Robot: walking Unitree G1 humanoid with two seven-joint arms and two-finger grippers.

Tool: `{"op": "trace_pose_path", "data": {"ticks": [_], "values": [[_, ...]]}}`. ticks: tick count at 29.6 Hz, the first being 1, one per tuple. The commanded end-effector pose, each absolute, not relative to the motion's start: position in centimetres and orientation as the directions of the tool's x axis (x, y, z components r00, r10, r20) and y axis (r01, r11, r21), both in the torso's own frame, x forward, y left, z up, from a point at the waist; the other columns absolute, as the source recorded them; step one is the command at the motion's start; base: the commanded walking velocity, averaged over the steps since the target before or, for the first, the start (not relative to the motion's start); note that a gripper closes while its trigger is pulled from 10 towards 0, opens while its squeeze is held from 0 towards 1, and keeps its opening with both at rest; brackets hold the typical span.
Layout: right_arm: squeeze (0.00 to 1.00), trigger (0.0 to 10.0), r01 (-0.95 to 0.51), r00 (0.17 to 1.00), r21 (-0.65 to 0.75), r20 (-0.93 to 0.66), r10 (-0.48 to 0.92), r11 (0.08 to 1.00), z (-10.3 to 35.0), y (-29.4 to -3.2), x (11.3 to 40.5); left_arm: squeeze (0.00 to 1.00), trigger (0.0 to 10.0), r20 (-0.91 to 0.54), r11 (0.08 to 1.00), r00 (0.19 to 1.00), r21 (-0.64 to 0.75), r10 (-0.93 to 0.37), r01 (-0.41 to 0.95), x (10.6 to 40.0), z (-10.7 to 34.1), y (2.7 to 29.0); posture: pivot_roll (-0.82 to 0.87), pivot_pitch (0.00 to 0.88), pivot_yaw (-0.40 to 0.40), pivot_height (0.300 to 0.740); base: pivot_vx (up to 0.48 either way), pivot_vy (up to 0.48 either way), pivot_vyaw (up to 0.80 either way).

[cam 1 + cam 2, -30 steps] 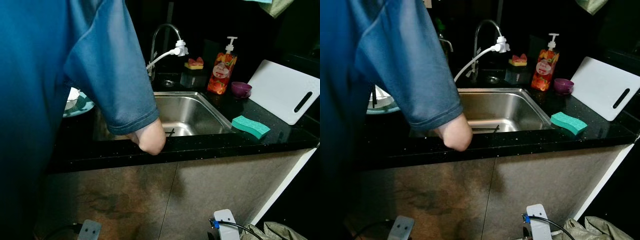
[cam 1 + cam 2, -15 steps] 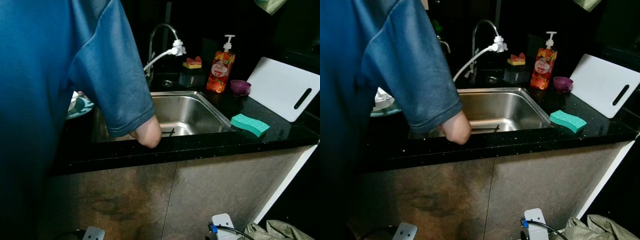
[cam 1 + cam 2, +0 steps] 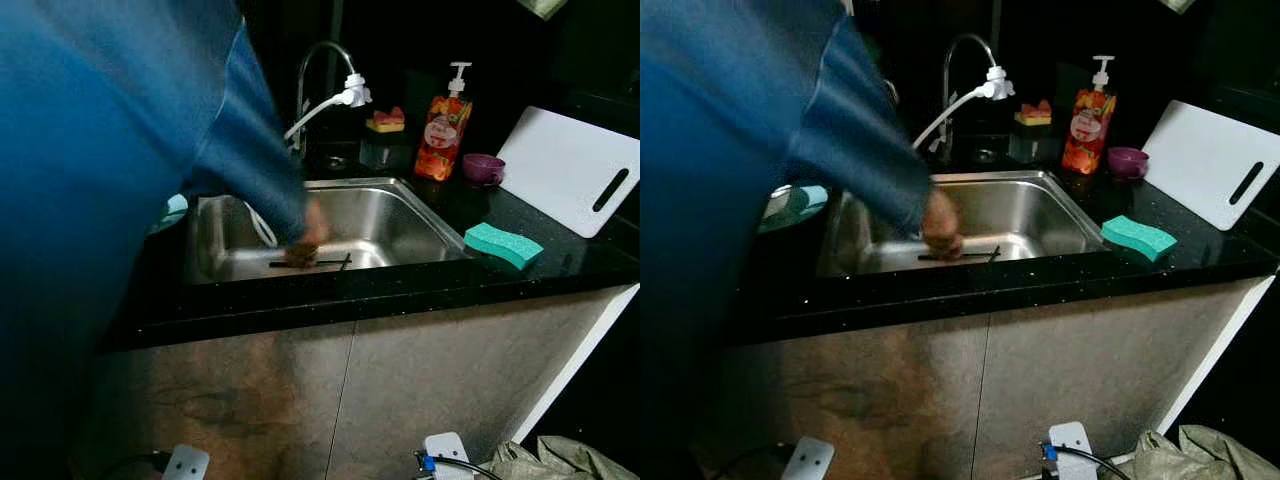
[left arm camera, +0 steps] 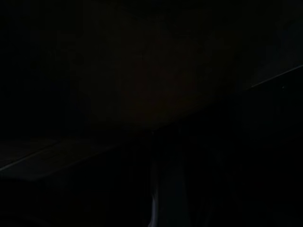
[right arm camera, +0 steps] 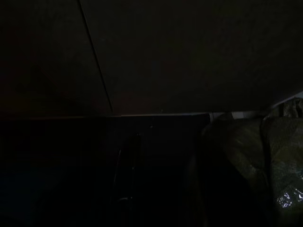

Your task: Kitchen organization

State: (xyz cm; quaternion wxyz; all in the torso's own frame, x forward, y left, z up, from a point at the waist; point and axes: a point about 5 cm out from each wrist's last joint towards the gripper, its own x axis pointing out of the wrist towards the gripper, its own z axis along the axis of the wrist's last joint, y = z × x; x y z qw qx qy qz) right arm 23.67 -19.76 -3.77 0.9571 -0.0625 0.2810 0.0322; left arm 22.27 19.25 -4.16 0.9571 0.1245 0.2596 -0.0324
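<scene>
A person in a blue shirt (image 3: 100, 180) stands at my left and reaches into the steel sink (image 3: 400, 225). Their blurred hand (image 3: 305, 243) is down at a thin dark utensil (image 3: 312, 264) lying on the sink floor. On the black counter (image 3: 380, 290) to the right lie a green sponge (image 3: 503, 246) and a white cutting board (image 3: 570, 170). Behind the sink stand an orange soap bottle (image 3: 443, 135) and a purple bowl (image 3: 483, 167). Both my arms hang idle in front of the cabinet; the left gripper (image 4: 154, 203) and right gripper (image 5: 125, 179) are faint shapes in the dark wrist views.
A curved faucet (image 3: 318, 70) with a white hose rises behind the sink. A teal plate (image 3: 172, 210) sits on the counter left of the sink, partly behind the person. A crumpled bag (image 3: 1200, 455) lies on the floor at the right, by the cabinet doors (image 3: 340, 390).
The person's arm has swung from the counter's front edge down into the sink, so the hand is now at the dark utensil. The camera has shifted slightly.
</scene>
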Motion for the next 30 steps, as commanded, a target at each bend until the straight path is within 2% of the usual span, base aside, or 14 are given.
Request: {"op": "trace_pose_path", "data": {"ticks": [1,30], "values": [[0.00,10.0,-0.096,0.828,-0.092,-0.560,0.029,0.991,-4.2,-19.6,23.2,0.00,10.0,-0.524,0.967,0.852,0.221,0.010,0.125,21.7,-4.5,19.6,0.03,0.107,-0.055,0.740,0.000,0.000,0.00],[0.00,10.0,-0.130,0.830,-0.076,-0.553,0.067,0.989,-4.2,-18.2,23.3,0.00,10.0,-0.533,0.967,0.846,0.216,0.002,0.134,21.9,-4.5,19.4,0.02,0.107,-0.049,0.740,0.000,0.000,0.00]]}}
